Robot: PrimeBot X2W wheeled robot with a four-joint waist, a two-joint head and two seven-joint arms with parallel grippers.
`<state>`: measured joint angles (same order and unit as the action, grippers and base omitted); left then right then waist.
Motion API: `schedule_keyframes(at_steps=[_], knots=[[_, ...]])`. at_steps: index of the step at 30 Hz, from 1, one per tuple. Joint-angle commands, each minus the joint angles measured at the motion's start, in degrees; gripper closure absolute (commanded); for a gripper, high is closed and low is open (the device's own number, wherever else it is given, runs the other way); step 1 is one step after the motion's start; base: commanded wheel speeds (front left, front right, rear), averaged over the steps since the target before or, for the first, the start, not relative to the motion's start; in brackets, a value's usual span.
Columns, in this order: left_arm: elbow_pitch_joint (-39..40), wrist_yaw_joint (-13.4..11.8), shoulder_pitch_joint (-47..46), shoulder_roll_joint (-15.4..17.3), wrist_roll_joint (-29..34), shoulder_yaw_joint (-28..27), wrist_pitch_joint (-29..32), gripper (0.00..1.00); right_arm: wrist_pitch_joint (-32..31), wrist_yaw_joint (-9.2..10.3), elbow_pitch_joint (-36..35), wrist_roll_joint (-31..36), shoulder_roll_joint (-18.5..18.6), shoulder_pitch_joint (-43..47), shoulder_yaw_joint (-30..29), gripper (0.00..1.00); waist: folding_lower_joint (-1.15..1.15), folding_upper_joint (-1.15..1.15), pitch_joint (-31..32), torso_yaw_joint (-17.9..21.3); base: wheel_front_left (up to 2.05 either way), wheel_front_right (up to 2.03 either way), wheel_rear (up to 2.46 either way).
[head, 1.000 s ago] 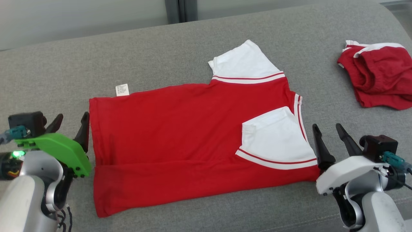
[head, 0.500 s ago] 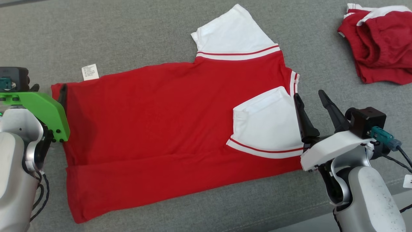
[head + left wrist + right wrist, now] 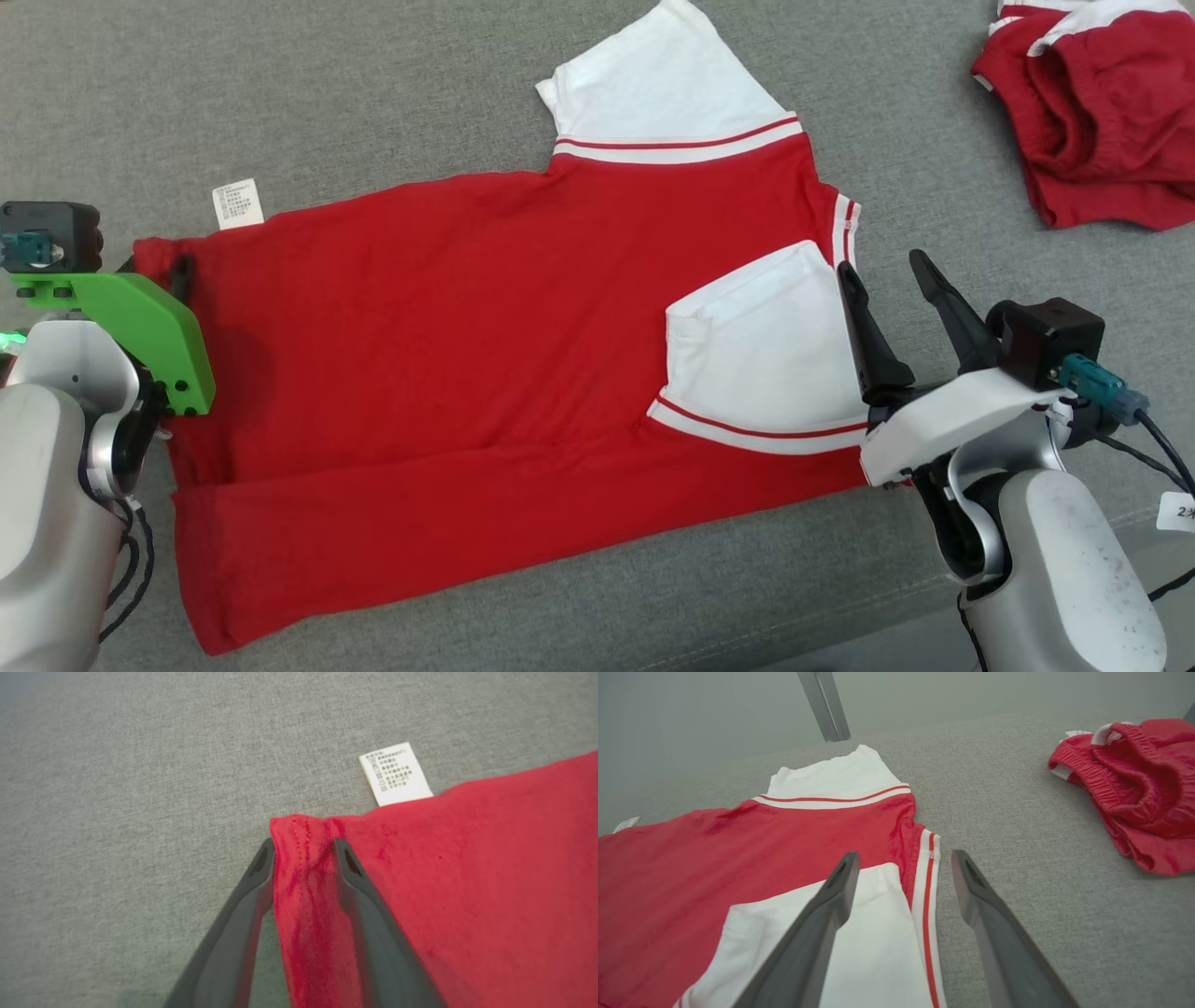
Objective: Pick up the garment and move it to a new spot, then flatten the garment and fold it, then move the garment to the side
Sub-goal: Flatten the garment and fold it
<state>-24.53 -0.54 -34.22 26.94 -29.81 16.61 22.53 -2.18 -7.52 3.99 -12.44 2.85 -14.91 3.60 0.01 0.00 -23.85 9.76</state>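
Straddling far-left hem corner of red jersey [image 3: 485,327] with left gripper [image 3: 303,844], clamp unclear; holding right gripper [image 3: 906,856] open by near sleeve [image 3: 756,355]

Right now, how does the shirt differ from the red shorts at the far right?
The shirt lies spread flat; the shorts lie crumpled in a heap. The shirt's corner is bunched between the fingers of the left gripper; the shorts lie untouched. Both are red with white trim.
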Motion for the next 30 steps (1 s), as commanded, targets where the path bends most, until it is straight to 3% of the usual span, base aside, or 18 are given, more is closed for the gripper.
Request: schedule_keyframes(at_steps=[1, 4, 6, 7, 15, 22, 30], knots=[[-0.55, -0.08, -1.16, -0.41, -0.19, 0.01, -0.71, 0.53, -0.22, 0.08, 0.39, 0.47, 0.09, -1.23, 0.09, 0.00, -0.01, 0.00, -0.16, -0.12, 0.00, 0.00, 0.00], [-1.23, -0.51, -1.92, -0.97, -0.12, -0.13, -2.11, 0.76, -0.65, 0.08, 0.91, 0.90, 0.09, -2.47, 0.23, 0.00, -0.01, 0.00, -0.47, -0.33, 0.00, 0.00, 0.00], [-1.68, -0.56, -2.50, -1.38, -0.14, -0.17, -2.96, 0.97, -0.99, 0.08, 1.33, 1.33, 0.09, -3.90, 0.30, 0.00, -0.01, 0.00, -0.75, -0.57, 0.00, 0.00, 0.00], [-1.85, -0.58, -2.76, -1.59, -0.14, -0.25, -3.66, 1.00, -1.18, 0.08, 1.64, 1.63, 0.09, -4.92, 0.26, 0.00, -0.01, 0.00, -0.89, -0.76, 0.00, 0.00, 0.00], [-1.07, 0.41, -3.78, -4.20, -0.38, 0.72, -8.10, 1.00, -6.25, 0.08, 8.69, 7.13, 0.97, -18.47, -2.60, 0.00, -0.01, 0.00, -1.41, -4.94, 0.00, 0.00, 0.00], [0.18, 1.21, -4.95, -8.21, -0.74, 2.53, -11.07, 1.00, -12.58, 0.09, 23.16, 6.83, 4.74, -34.20, -0.73, 0.00, -0.01, 0.00, -3.05, -10.49, 0.00, 0.00, 0.00], [-0.05, 2.04, -6.74, -11.52, -0.59, 4.44, -13.45, 1.00, -17.24, 0.09, 38.24, 8.42, 7.05, -45.85, 0.11, 0.00, -0.01, 0.00, -5.36, -14.75, 0.00, 0.00, 0.00]])
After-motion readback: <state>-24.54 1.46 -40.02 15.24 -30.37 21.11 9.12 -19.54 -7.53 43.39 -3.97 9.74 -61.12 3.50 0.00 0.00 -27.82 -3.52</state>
